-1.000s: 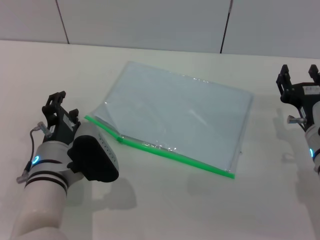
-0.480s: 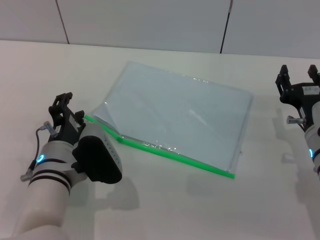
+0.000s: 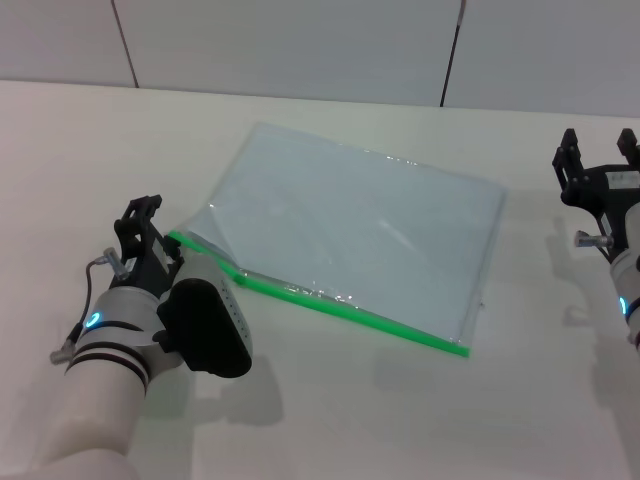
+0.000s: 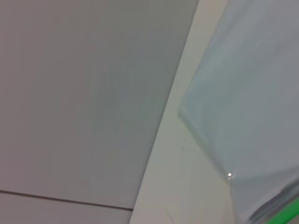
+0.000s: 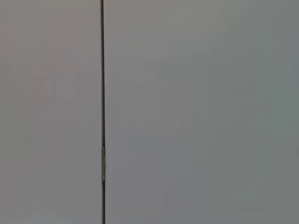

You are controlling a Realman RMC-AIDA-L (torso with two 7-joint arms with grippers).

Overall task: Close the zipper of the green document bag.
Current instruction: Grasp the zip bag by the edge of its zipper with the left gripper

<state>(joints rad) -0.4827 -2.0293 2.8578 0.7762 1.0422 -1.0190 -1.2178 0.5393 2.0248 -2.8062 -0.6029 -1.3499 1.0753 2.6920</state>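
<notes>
The green document bag (image 3: 360,230) lies flat on the white table, a pale translucent pouch. Its bright green zipper (image 3: 350,313) runs along the near long edge. A small slider (image 3: 240,278) sits near the left end, where the top sheet gapes up a little. My left gripper (image 3: 145,228) hovers just left of that zipper corner, open, holding nothing. In the left wrist view the bag (image 4: 252,93) fills one side, with a bit of the green zipper (image 4: 290,213) at the corner. My right gripper (image 3: 598,155) stays parked, open, beyond the bag's right edge.
The white table (image 3: 330,420) spreads around the bag. Grey wall panels (image 3: 300,40) rise behind its far edge. The right wrist view shows only a wall panel seam (image 5: 102,112).
My left arm has moved down and to the right, bringing its gripper close to the bag's left zipper corner. The bag and the right arm have not moved.
</notes>
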